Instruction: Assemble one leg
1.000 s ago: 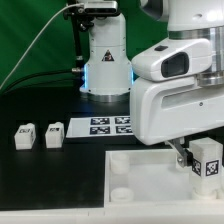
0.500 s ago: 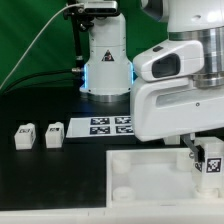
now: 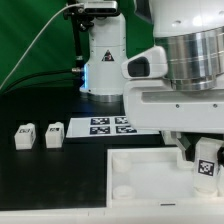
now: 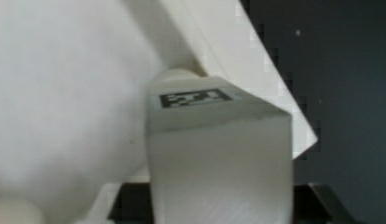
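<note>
My gripper (image 3: 203,151) is shut on a leg (image 3: 207,163), a chunky white peg with a black-and-white tag, and holds it upright over the right part of the large white panel (image 3: 145,172). Whether the leg touches the panel I cannot tell. In the wrist view the leg (image 4: 211,150) fills the middle, its tag facing the camera, with my dark fingers (image 4: 129,200) on both sides and the panel (image 4: 65,90) behind it. Two more legs (image 3: 22,137) (image 3: 53,135) lie on the black table at the exterior view's left.
The marker board (image 3: 105,126) lies on the table behind the panel, in front of the arm's base (image 3: 105,65). A round socket (image 3: 121,190) shows near the panel's left corner. My arm hides the panel's far right side.
My wrist has turned about its own axis, so the hand's housing looks different. The held leg has stayed almost in the same place over the panel's right part.
</note>
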Action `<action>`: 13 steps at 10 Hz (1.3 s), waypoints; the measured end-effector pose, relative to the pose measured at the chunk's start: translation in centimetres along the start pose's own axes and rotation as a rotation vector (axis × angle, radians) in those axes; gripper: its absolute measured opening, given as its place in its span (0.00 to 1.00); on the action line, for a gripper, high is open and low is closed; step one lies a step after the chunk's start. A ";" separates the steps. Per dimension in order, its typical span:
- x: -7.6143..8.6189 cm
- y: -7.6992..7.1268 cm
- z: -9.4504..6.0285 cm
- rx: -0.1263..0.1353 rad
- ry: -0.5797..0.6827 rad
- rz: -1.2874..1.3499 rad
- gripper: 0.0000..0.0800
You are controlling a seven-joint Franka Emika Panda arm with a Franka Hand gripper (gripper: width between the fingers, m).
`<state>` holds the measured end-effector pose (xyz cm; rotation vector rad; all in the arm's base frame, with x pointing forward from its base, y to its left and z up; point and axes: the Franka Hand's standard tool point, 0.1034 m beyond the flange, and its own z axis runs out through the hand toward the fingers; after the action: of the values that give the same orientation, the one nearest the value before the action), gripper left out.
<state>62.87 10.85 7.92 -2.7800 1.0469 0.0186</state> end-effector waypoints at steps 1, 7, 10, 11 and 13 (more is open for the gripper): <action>0.1 0.2 0.0 0.003 -0.003 0.138 0.39; -0.1 0.1 0.1 0.043 -0.059 0.861 0.39; -0.5 -0.2 0.4 0.059 -0.041 0.666 0.62; -0.9 -0.7 0.3 0.053 -0.027 0.495 0.77; -1.1 -0.9 0.3 0.048 -0.010 0.227 0.80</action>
<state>62.65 12.26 7.79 -2.6013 1.3355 0.0354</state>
